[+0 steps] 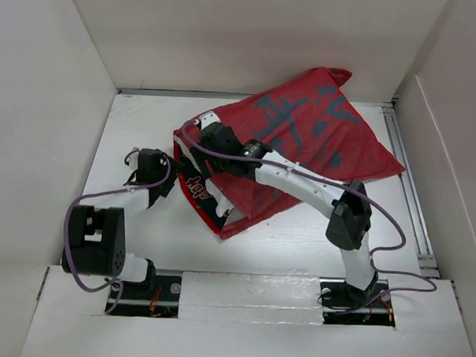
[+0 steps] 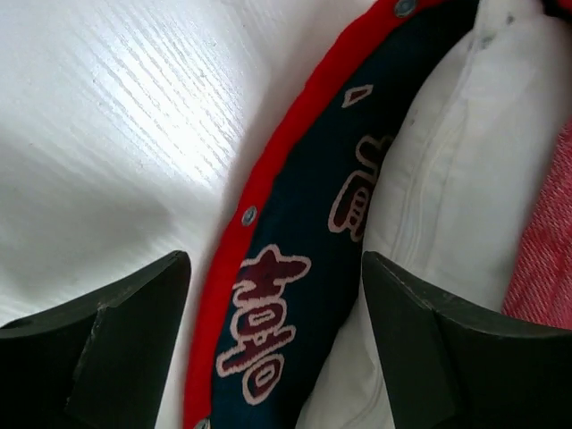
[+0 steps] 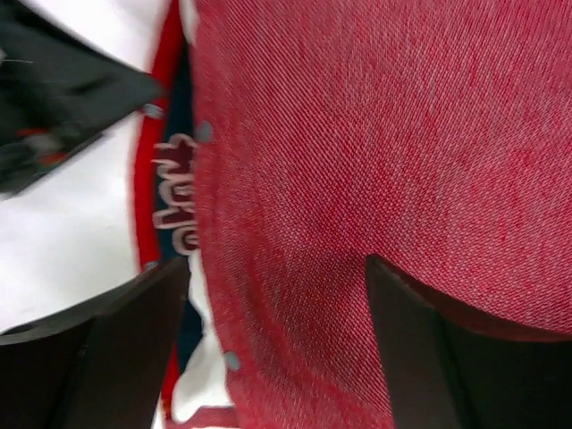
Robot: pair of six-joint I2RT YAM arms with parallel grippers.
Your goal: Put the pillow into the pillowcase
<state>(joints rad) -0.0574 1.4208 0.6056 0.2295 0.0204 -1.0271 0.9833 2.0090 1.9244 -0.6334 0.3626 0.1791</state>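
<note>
The top camera looks steeply down from above the near edge of the counter point(image 1: 299, 229), taking in all of it. Each wrist camera looks down between its own jaws, very close to the pillowcase point(image 2: 286, 295); all three share its snap-studded opening edge.

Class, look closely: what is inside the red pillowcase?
A white pillow shows at the opening of the pillowcase. How far in it reaches is covered by red cloth.

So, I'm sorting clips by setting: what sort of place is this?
Probably a lab test cell, not a home: bare white panel walls box in a white table, with two robot arms bolted at its near edge, at a red pillowcase.
</note>
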